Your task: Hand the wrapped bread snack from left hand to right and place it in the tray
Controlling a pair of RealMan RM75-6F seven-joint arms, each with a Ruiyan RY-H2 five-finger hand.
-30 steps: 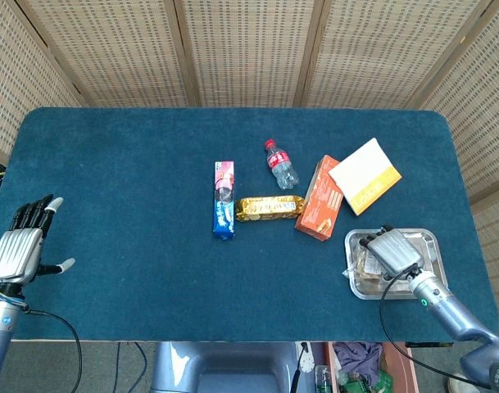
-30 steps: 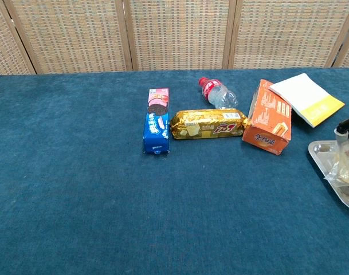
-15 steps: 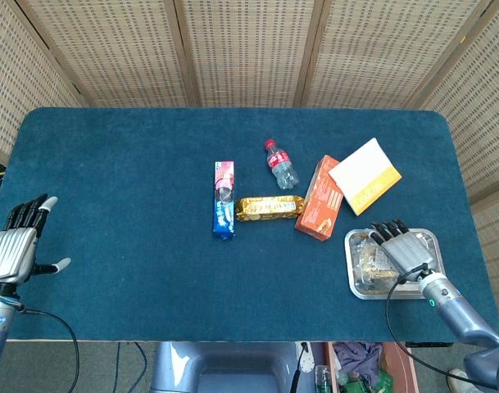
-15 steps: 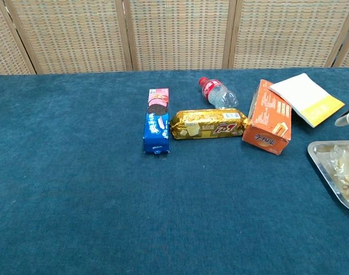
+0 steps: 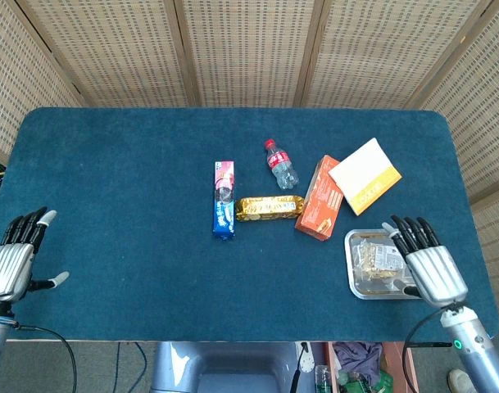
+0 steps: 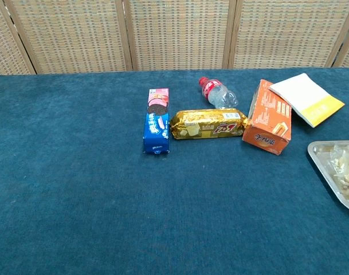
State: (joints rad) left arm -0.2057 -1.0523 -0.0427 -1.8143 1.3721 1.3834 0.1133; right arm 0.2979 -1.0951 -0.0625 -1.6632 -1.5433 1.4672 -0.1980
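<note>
The wrapped bread snack (image 5: 378,256) lies in the metal tray (image 5: 362,290) at the table's right front; the chest view shows the snack (image 6: 346,165) in the tray (image 6: 318,150) at its right edge. My right hand (image 5: 429,268) hovers over the tray's right side, fingers spread, holding nothing and apart from the snack. My left hand (image 5: 13,260) is at the table's left front edge, fingers apart and empty. Neither hand shows in the chest view.
In the middle of the blue table lie a blue-pink cookie pack (image 5: 224,199), a gold snack pack (image 5: 269,207), a small cola bottle (image 5: 281,164), an orange box (image 5: 319,199) and a white-yellow box (image 5: 365,175).
My right hand has let go of the bread snack, opened, and drawn back to the right and toward the table's front. My left hand has slid a little toward the front edge.
</note>
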